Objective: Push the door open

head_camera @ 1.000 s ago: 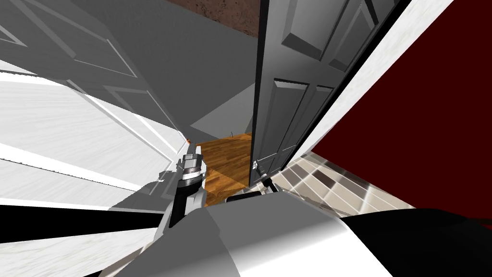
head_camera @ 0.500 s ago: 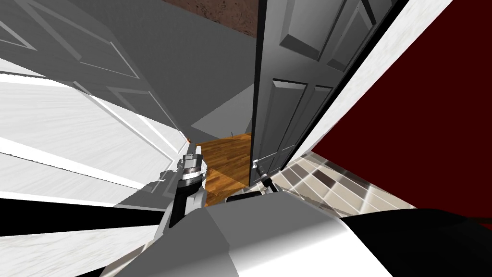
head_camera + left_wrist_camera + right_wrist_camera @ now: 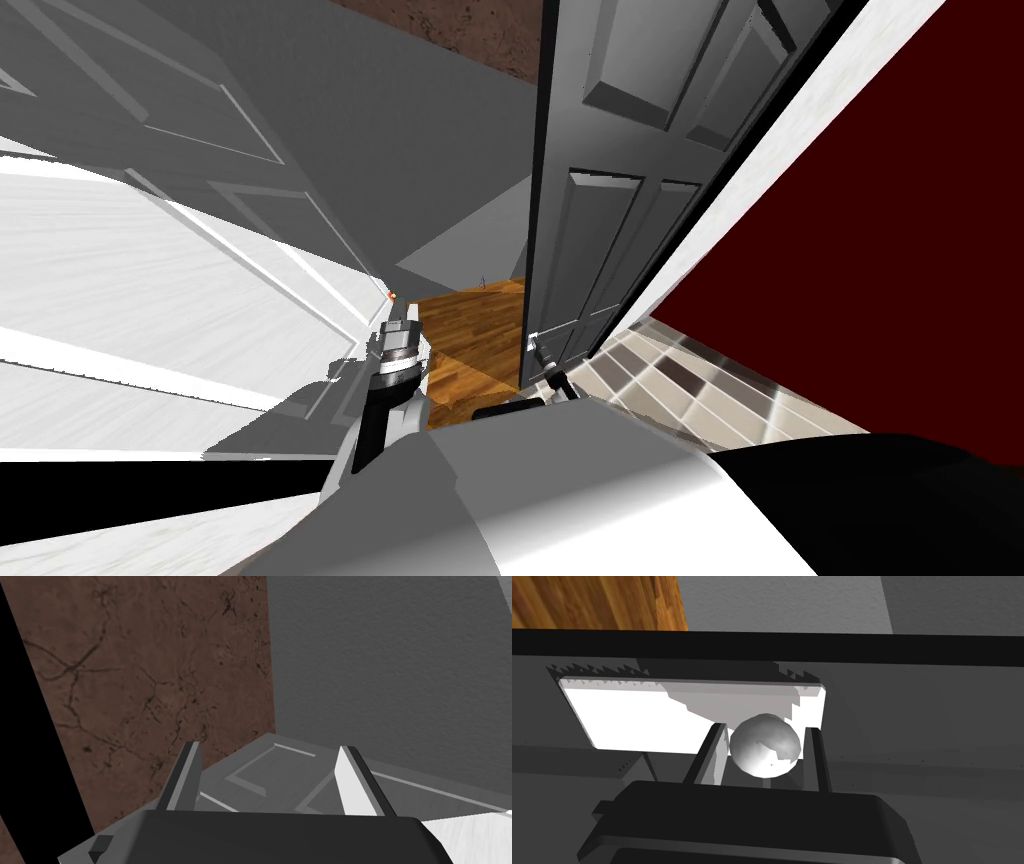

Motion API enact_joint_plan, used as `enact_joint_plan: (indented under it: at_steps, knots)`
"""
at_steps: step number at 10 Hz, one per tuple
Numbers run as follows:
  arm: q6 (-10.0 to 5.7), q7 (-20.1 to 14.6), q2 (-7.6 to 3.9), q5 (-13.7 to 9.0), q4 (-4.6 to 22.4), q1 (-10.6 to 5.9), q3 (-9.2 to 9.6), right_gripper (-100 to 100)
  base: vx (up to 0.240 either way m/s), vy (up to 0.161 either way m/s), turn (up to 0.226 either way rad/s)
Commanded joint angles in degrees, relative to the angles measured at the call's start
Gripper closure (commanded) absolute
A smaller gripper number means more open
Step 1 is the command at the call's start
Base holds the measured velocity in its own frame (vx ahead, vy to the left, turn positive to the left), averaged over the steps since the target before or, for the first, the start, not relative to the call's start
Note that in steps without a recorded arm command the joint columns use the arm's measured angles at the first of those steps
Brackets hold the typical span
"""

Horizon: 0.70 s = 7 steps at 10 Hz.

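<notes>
clamping the round grey knob (image 3: 762, 751) between its fingers, the right tool (image 3: 764, 732) sits at the white plate (image 3: 637, 716) on the dark grey panelled door (image 3: 600, 200), which stands ajar beside the wooden floor (image 3: 470, 330). the left tool (image 3: 270, 748) hangs released, fingers spread.

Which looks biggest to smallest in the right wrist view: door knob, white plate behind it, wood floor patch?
1. white plate
2. wood floor patch
3. door knob
Apparent size only; the knob sits nearest the camera.
</notes>
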Motion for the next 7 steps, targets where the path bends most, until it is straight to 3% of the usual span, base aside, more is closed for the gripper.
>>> enact_joint_plan:
  at_steps: [1, 4, 5, 7]
  knots:
    - [-0.2, 0.42, -0.1, -0.47, 0.25, -0.75, -1.38, 100, 0.174, 0.067, -0.038]
    - [-0.05, 1.22, 0.2, -1.19, 0.96, -1.2, -3.57, 100, 0.21, 0.092, -0.038]
    - [-0.05, 1.22, 0.2, -1.19, 0.96, -1.2, -3.57, 100, 0.137, 0.078, -0.035]
    - [0.07, 1.84, 0.43, -1.75, 1.52, -1.55, -5.26, 100, 0.127, 0.081, -0.045]
